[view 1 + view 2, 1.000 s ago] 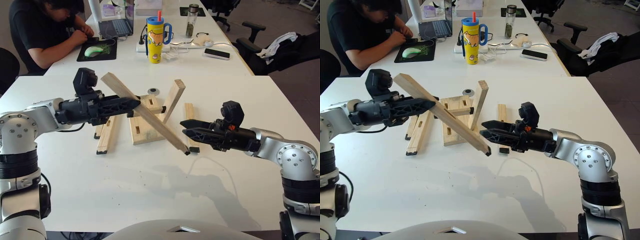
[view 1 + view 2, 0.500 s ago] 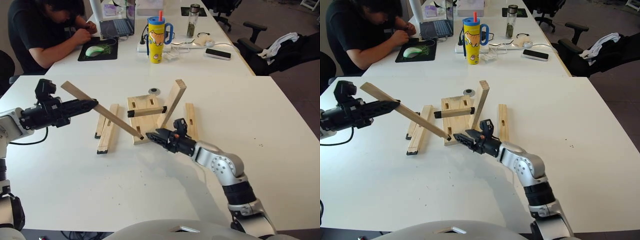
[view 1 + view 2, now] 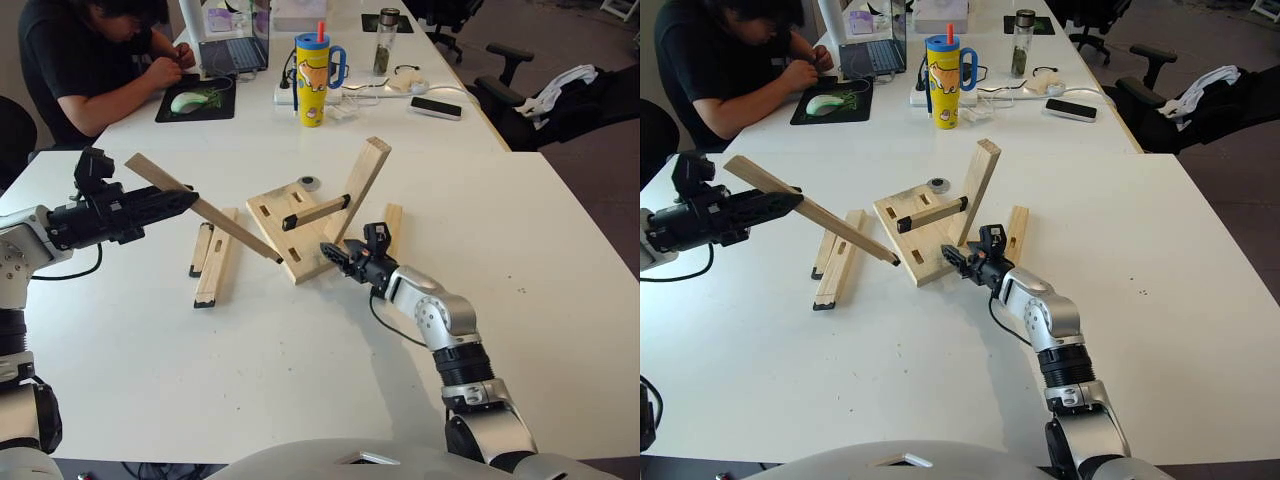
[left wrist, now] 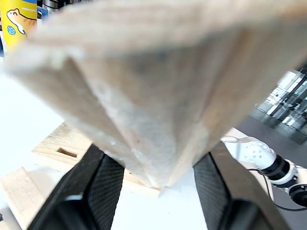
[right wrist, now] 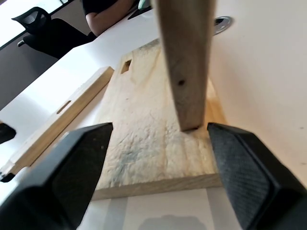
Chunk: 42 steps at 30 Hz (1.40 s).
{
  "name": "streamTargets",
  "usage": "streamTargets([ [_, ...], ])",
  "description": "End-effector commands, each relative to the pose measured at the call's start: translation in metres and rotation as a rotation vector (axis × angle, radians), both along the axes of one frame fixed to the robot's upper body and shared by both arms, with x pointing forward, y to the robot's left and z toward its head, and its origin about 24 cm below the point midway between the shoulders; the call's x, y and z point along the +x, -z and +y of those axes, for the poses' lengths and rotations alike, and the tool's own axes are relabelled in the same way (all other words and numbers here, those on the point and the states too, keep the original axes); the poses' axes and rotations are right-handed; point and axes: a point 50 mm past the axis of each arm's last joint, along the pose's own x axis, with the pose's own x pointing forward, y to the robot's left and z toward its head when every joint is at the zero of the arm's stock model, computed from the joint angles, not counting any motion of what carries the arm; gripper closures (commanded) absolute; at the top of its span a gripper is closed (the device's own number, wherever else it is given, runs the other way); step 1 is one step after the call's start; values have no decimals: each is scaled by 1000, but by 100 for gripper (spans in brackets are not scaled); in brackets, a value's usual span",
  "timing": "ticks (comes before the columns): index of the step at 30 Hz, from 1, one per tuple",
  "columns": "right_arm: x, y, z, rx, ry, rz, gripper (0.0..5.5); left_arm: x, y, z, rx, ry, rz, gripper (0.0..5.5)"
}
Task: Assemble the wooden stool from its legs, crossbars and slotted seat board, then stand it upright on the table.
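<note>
Left eye view: seat board slews round at the right claw

Over the last 0.5 s the seat board point(image 3: 300, 250) turns on the worktop point(image 3: 300, 380), so 1 corner now points toward me. The upright leg point(image 3: 362, 185) and the crossbar point(image 3: 315, 212) plugged into it swing with it, and the leg now leans off to the right. I judge that my right claw point(image 3: 335, 255) is pushing the board, not gripping it. The open slots have therefore shifted relative to the next leg.

My right arm is folded in close, with its forearm low over the worktop. The claw sits at the board's near edge with its fingers point(image 5: 62, 163) wide apart. In the right wrist view they straddle the foot of the upright leg.

My left arm has drawn back somewhat and reaches in from the left. The left claw point(image 3: 185, 200) is clamped on the spare leg point(image 3: 225, 220), which slants down with its lower end near the board's left edge. 2 loose pieces point(image 3: 215, 265) lie flat left of the board.
</note>
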Motion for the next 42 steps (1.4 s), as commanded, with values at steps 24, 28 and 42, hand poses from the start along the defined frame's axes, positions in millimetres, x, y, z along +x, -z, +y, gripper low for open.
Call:
streamTargets([
  [24,-13,2,23,-50,-58,-51,305,11,24,-54,258,47,-131,347],
  [28,-15,2,29,-64,-86,-56,354,11,24,-54,271,60,-131,347],
  [42,-7,19,21,-166,-6,-21,355,18,6,-55,212,48,-192,347],
])
